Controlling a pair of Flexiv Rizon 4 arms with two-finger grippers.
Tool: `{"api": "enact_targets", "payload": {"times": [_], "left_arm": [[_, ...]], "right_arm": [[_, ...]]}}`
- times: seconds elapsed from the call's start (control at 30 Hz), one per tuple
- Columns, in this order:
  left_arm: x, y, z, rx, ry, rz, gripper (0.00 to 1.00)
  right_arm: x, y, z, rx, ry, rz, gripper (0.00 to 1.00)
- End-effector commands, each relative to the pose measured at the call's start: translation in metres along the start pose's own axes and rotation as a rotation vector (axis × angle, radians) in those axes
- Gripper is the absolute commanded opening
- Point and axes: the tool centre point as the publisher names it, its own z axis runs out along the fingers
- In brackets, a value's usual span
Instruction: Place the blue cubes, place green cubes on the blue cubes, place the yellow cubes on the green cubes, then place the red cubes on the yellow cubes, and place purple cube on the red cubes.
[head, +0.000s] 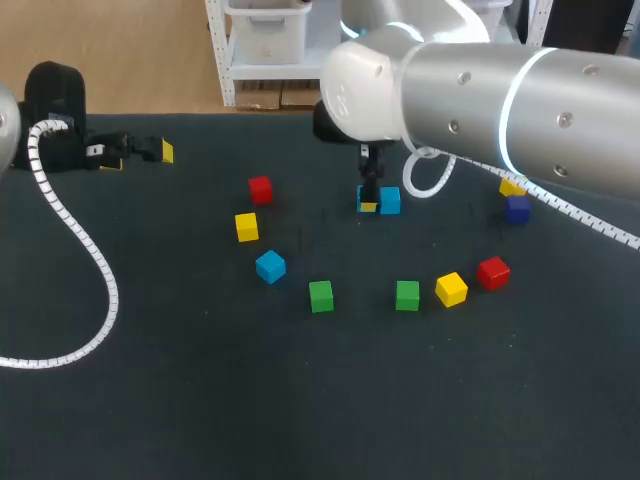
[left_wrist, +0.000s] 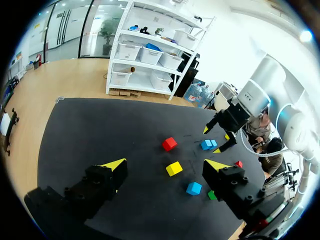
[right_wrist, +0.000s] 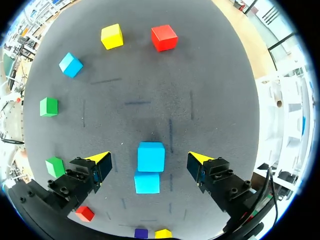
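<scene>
— in the middle of the counter (head: 200, 380), what's the right hand (right_wrist: 149, 160) doing?
— fingers spread wide, with two blue cubes (right_wrist: 151, 156) side by side between them, gripping neither.
— and the left hand (left_wrist: 165, 164)?
— at the counter's left edge, wide too, holding nothing. a third blue cube (head: 270, 266) lies apart, near a green cube (head: 320, 295).

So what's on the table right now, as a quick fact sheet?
Blue cubes: three, two touching side by side, one apart
Green cubes: two, loose
Yellow cubes: three, one beside the purple cube
Red cubes: two, loose
Right arm: jaws open, either side of the blue pair
Left arm: jaws open, empty, off to the side
</scene>
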Motion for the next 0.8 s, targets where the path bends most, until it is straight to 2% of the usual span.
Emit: {"api": "enact_targets", "payload": {"times": [0.03,0.23,0.37,0.57,0.8], "left_arm": [[0.0016,0.0026,-0.0005,0.012,-0.007,0.003,1.00],[0.0016,0.0026,-0.0005,0.012,-0.007,0.003,1.00],[0.0016,0.0026,-0.0005,0.012,-0.007,0.003,1.00],[0.0016,0.0026,-0.0005,0.012,-0.007,0.003,1.00],[0.0016,0.0026,-0.0005,0.012,-0.007,0.003,1.00]], "right_arm": [[-0.0024,-0.0065,0.0018,-0.017,0.003,-0.002,0.94],[-0.0040,-0.0076,0.0070,-0.029,0.006,-0.006,0.87],[-0.0049,-0.0071,0.0076,-0.035,0.008,-0.011,0.79],[-0.0052,-0.0064,0.0086,-0.040,0.013,-0.016,0.77],[-0.0056,-0.0050,0.0071,-0.038,0.012,-0.021,0.67]]}}
